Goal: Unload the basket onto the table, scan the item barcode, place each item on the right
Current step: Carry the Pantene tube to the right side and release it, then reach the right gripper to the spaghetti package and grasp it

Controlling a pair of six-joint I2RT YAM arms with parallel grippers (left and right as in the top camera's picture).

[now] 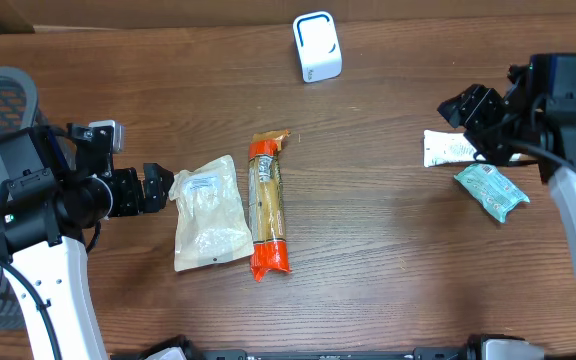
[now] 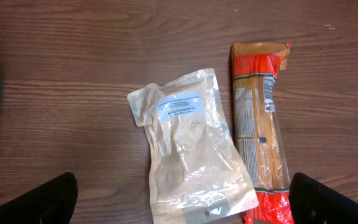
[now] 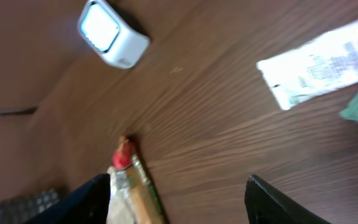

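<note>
A brown wooden table carries five things; a small white scanner at the far side is the landmark.

The largest is a clear pouch, lying flat nearer the robot than the scanner and to its left. It holds pale beige powder and has a white printed label by one corner; whether that bears the barcode is too small to tell. Touching its scanner-ward side is a long orange packet of thin straight strands, likely dry pasta, lying almost straight towards the robot from the scanner.

Well to the right of the scanner and a little nearer the robot is a white sachet, its contents hidden. Just beyond it, farther from the scanner, is a crumpled teal packet, contents unclear.

The left gripper hovers at the pouch's far side from the scanner, fingers spread wide, holding nothing. The right gripper hangs above the white sachet, fingers apart and empty.

The pouch is not in hand. It probably handles light, limp and slick, sagging as the powder shifts. A pinch on a flat sealed edge, clear of the label, seems safest.
</note>
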